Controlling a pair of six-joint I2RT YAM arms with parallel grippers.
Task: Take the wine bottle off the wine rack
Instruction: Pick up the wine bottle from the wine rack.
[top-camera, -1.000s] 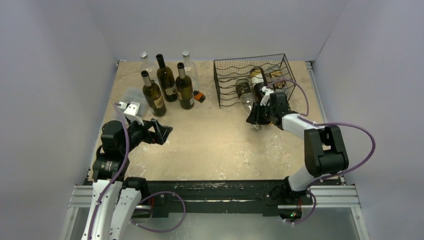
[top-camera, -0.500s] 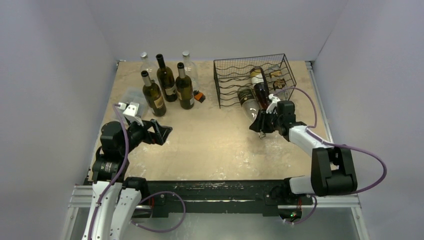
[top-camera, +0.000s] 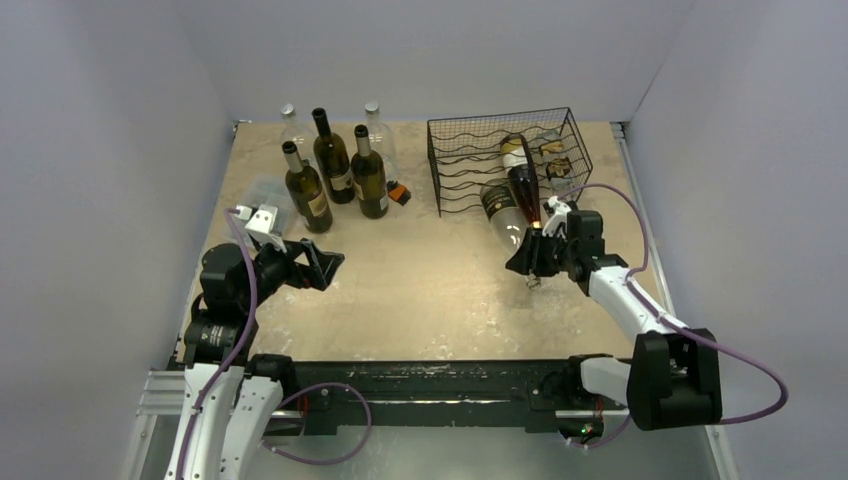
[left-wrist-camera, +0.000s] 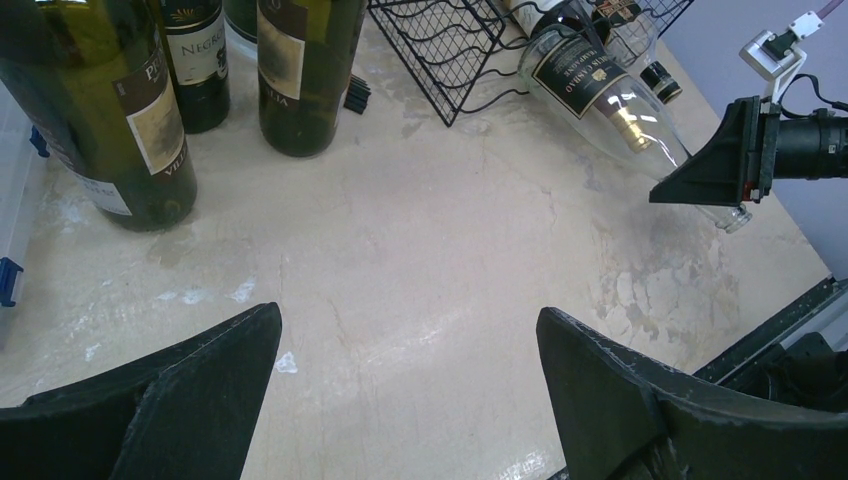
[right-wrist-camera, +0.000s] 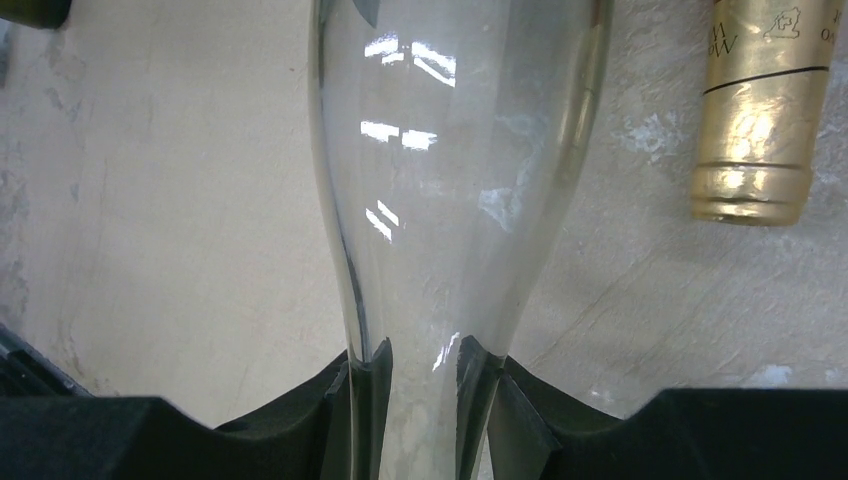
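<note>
The black wire-mesh wine rack (top-camera: 465, 150) stands at the back right and also shows in the left wrist view (left-wrist-camera: 440, 45). My right gripper (top-camera: 530, 257) is shut on the neck of a clear wine bottle (top-camera: 503, 208), which lies slanted toward me with its base at the rack's front edge. In the right wrist view the fingers (right-wrist-camera: 372, 385) clamp the clear glass neck (right-wrist-camera: 450, 150). The bottle (left-wrist-camera: 600, 90) also shows in the left wrist view. A dark bottle with a gold foil neck (top-camera: 522, 178) lies in the rack beside it. My left gripper (top-camera: 325, 265) is open and empty at the left.
Several bottles (top-camera: 330, 165) stand at the back left, with a clear plastic box (top-camera: 262, 195) beside them. A small orange-and-black object (top-camera: 398, 192) lies between the bottles and the rack. The gold foil neck (right-wrist-camera: 755, 120) lies just right of the held bottle.
My right gripper has moved toward the near edge and to the right, drawing the clear bottle out of the rack. The left arm has not moved.
</note>
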